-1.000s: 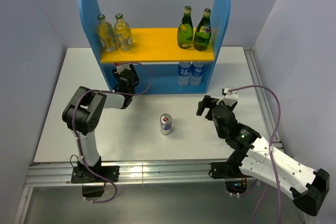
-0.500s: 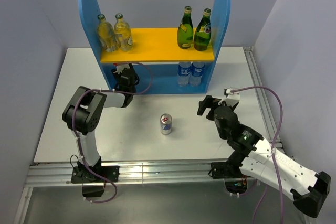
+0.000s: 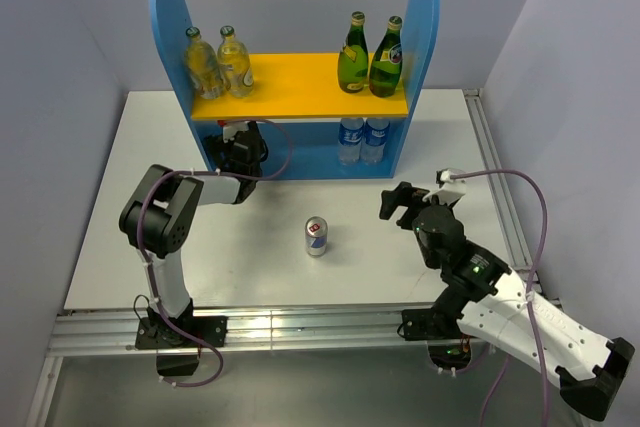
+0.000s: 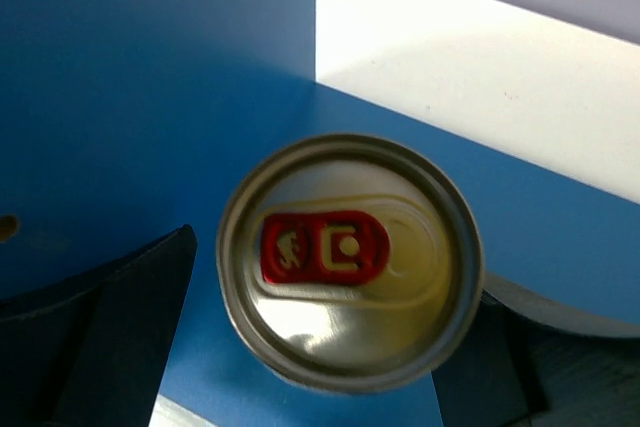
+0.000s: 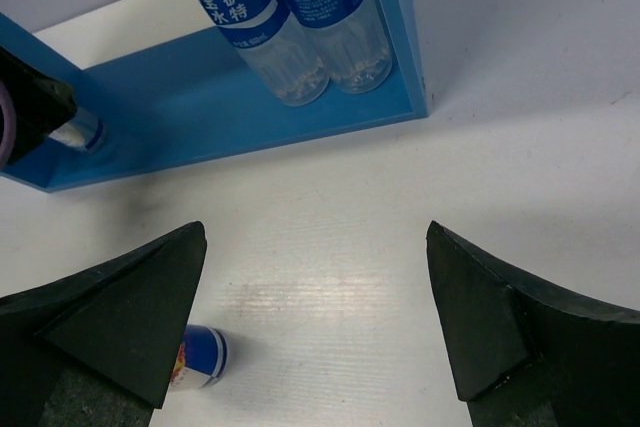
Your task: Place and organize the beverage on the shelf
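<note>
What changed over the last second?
The left gripper opened and let go of the can on the shelf's lower level. The right gripper shifted slightly right, staying open and empty. The other can and the bottles stayed put.

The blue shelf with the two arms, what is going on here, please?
The left tool is inside the lower level of the shelf, at its left end, open around a can that stands upright there. A second can waits on the table, and the right tool hovers open near it, holding nothing. Two green bottles and two clear bottles already stand on the yellow board, and two blue-labelled bottles below.
</note>
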`<state>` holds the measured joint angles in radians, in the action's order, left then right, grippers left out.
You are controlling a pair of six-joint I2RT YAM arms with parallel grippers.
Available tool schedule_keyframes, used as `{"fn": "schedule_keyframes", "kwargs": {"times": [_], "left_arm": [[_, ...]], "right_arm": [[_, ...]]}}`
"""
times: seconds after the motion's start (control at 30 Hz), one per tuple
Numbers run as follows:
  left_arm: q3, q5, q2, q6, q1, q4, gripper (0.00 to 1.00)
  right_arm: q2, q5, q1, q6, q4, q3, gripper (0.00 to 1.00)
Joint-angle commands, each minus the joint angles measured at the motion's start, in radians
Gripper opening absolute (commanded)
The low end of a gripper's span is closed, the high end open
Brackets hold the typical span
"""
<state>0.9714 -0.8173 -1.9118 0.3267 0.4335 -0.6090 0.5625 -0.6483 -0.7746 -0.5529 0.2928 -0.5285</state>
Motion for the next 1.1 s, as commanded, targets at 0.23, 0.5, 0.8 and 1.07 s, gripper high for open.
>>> {"fn": "schedule_keyframes", "kwargs": {"times": [0.23,0.5,0.8,1.07], "left_arm": [[0.010,-0.057,0.161,-0.081,0.099,0.031,0.97],[-0.051,-0.132,0.269,-0.078,0.171,0.090,0.98],[-0.141,-0.215,0.529,0.064,0.323,0.383,0.97],[-0.263,-0.157,0.798,0.279,0.539,0.675,0.96]], "right_arm": [[-0.055,0.015,-0.006,-0.002,-0.003,0.013,0.98],[-0.087,0.015,-0.005,-0.004,0.005,0.018,0.98],[-0.078,0.016,-0.006,-0.007,0.000,0.018,0.98],[-0.079,0.010,-0.005,-0.008,-0.006,0.019,0.98]]}}
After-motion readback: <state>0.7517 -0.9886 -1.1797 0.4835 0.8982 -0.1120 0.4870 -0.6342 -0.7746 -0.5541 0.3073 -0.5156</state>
